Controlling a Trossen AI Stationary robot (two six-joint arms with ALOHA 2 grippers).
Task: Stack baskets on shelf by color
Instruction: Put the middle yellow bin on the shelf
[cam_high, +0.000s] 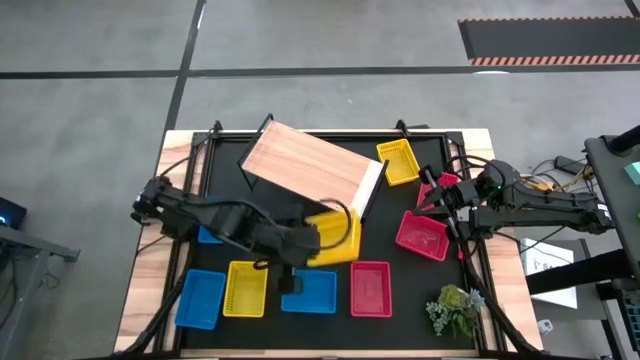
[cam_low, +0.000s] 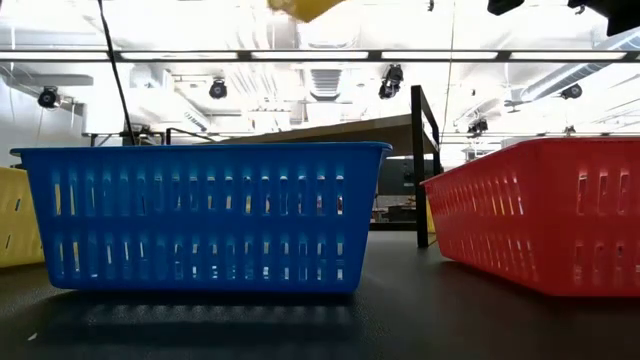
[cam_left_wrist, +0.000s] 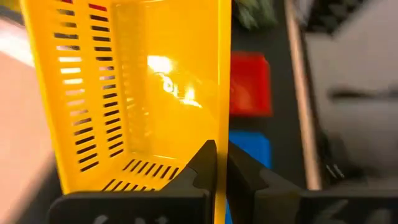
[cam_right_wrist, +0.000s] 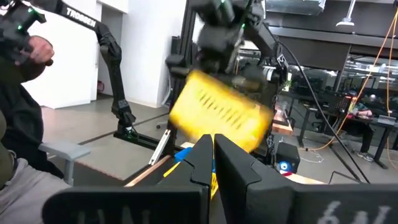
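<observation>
Nothing is stacked yet: the shelf (cam_high: 310, 170) sits bare and skewed. Left of it, a blue basket (cam_high: 200, 298) and a yellow basket (cam_high: 246, 288) lie empty on the table. Just below the shelf, the left gripper (cam_left_wrist: 221, 163) pinches the rim of a lifted yellow basket (cam_left_wrist: 143, 93), also empty. Right of the shelf, among the red baskets (cam_high: 422, 234), the right gripper (cam_right_wrist: 213, 155) waits, fingers pressed together.

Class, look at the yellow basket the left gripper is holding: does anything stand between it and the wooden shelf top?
Nothing visible does. The left gripper is shut on the yellow basket, beside the shelf, whose top is bare.
</observation>
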